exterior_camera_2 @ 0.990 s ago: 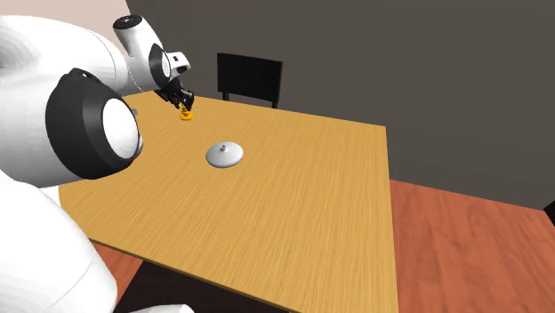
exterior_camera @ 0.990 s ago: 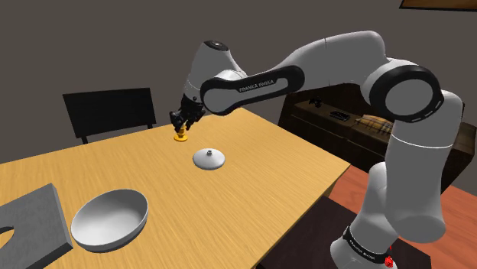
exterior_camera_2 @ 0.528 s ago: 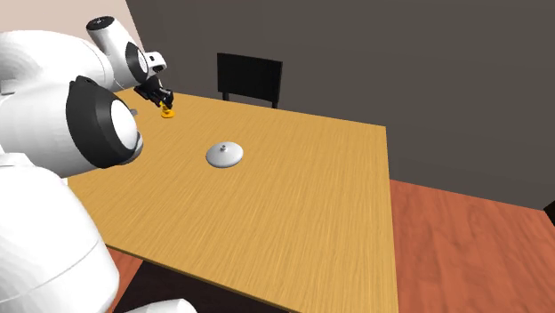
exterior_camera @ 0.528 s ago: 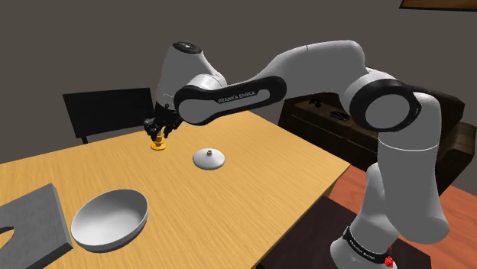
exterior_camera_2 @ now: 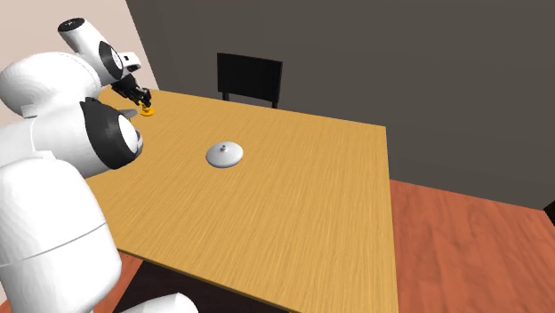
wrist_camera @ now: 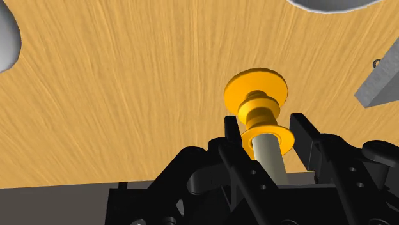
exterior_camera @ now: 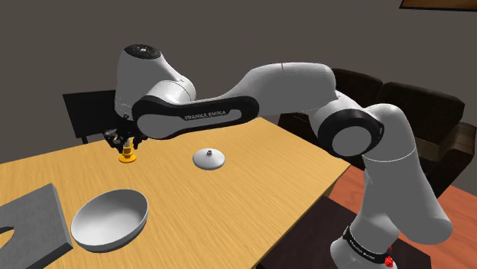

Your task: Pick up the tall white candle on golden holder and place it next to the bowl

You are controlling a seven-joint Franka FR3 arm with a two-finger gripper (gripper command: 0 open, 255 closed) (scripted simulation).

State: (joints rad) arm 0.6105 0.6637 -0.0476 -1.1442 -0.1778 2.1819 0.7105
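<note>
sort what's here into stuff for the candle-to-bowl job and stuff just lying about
For the job: candle on golden holder, clasped in the gripper; bowl.
Lying about: white domed lid; grey slab; black chair.

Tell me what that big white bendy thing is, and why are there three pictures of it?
It is a robot arm, white with dark joints, standing beside a wooden table. At its end is a black two-finger gripper, like a hand. Two pictures come from cameras placed around the table: one beside the robot's stand, one from another spot. The third comes from a camera on the hand itself, looking along the fingers. The gripper is clasping a white candle on a golden holder. On the table lie a round white bowl, a small white domed lid with a knob and a flat grey slab. A black chair stands at the far side.
</note>
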